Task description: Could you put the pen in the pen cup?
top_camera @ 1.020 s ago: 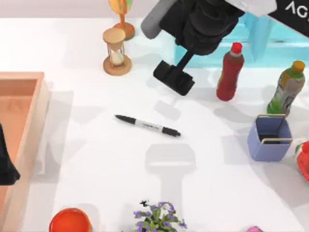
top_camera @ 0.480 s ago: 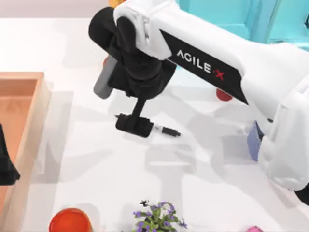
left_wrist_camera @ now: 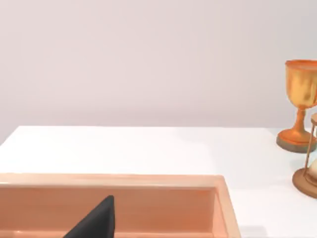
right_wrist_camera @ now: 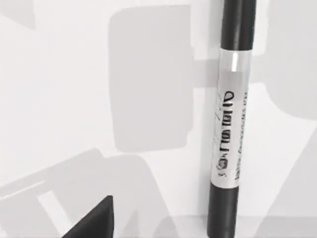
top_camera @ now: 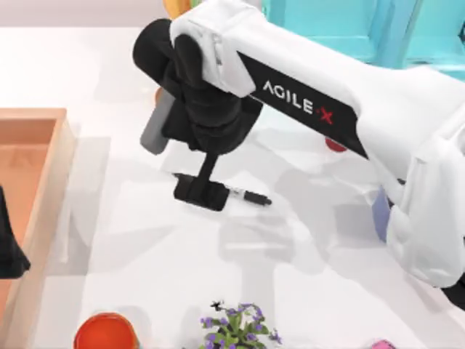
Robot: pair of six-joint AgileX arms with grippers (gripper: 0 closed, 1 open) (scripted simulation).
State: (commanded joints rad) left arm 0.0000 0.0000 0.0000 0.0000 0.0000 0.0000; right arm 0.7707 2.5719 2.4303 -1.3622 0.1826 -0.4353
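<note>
Top view: right gripper [top_camera: 200, 193] low over pen [top_camera: 251, 196] at table centre, covering barrel; cap end sticking out at 3 o'clock. Finger gap: cannot tell. Pen not yet lifted; pen cup [top_camera: 380, 216] at 3 o'clock, mostly hidden under arm. Grasp, carry, drop all left.

Left wrist view: left arm parked over wooden tray [left_wrist_camera: 148, 196].

Right wrist view: pen [right_wrist_camera: 229, 124] flat on table, close below.

Top view overhead; right wrist close above pen [right_wrist_camera: 228, 124]

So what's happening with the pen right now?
Right gripper low over pen, which lies flat on table. Left gripper parked over wooden tray. Nothing blocking.
</note>
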